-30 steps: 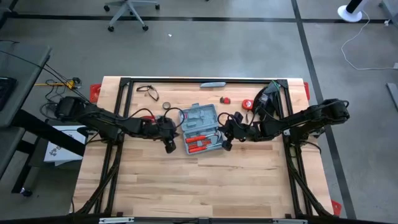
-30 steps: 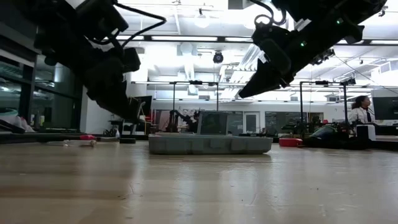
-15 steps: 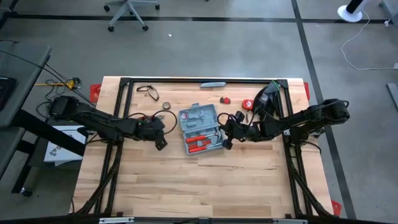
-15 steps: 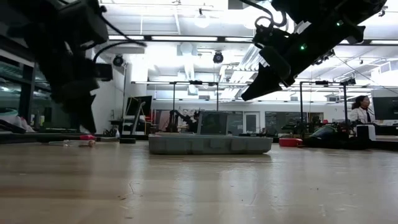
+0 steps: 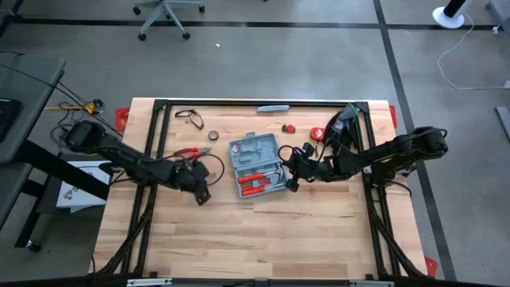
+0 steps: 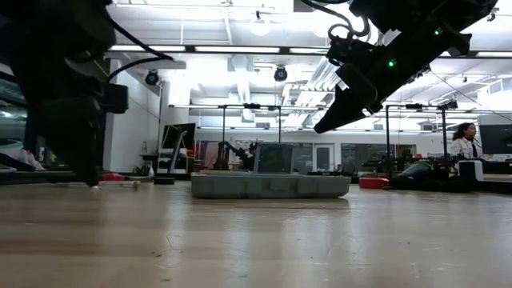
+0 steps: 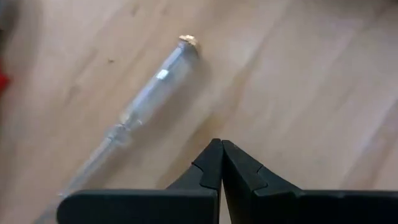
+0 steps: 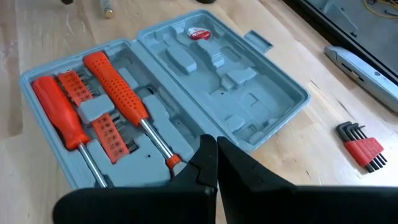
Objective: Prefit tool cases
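The tool case lies open and flat near the middle of the desk, lid folded back away from the front edge, so that its moulded recesses face up and tools can be dropped straight in. In the right wrist view the tray half already carries a red-handled hammer, a red-handled screwdriver and racks of small orange bits, while the lid half is mostly bare recesses with one small red item near its far edge. The right hand hovers just beside the case's right edge, fingers clenched together and empty, probably placed to steady or nudge the case. The left hand is well left of the case, low over bare wood, also clenched on nothing; its wrist view shows a clear-handled tester screwdriver lying loose just ahead of the fingertips, likely the next piece to fit. Red-handled pliers, a set of hex keys and a slim grey-blue bar remain outside the case.
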Tool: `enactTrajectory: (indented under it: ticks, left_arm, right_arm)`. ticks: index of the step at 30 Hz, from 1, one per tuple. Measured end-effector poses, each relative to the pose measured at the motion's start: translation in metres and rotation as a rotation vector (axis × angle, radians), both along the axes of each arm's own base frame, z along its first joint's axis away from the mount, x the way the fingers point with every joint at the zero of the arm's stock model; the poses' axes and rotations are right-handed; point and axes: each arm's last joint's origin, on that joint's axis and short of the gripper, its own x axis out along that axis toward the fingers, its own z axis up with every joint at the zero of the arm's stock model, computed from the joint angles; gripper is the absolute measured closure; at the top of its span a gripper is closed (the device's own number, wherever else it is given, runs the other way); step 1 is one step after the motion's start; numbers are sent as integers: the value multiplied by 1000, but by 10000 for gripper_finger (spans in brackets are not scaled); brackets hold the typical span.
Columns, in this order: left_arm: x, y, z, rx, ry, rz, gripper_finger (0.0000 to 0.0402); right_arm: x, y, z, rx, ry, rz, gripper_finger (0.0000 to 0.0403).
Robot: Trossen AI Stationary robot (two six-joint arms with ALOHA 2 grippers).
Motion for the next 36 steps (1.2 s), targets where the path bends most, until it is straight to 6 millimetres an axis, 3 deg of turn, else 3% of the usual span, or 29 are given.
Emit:
enactTrajectory:
  ticks: [6,15,24,36]
  left_arm:
    - [4,-6,8,157,-117,37,401]
    - [4,15,2,257,-111,139,401]
    - [9,24,-3,240,-180,124,401]
    - [2,21,-18,27,-158,53,401]
  right_arm:
    - [0,0,0,-1,0,-1,403]
    - [0,0,0,7,-4,-8,403]
    - [0,0,0,5,-5,-9,403]
    - [0,0,0,4,2,-8,403]
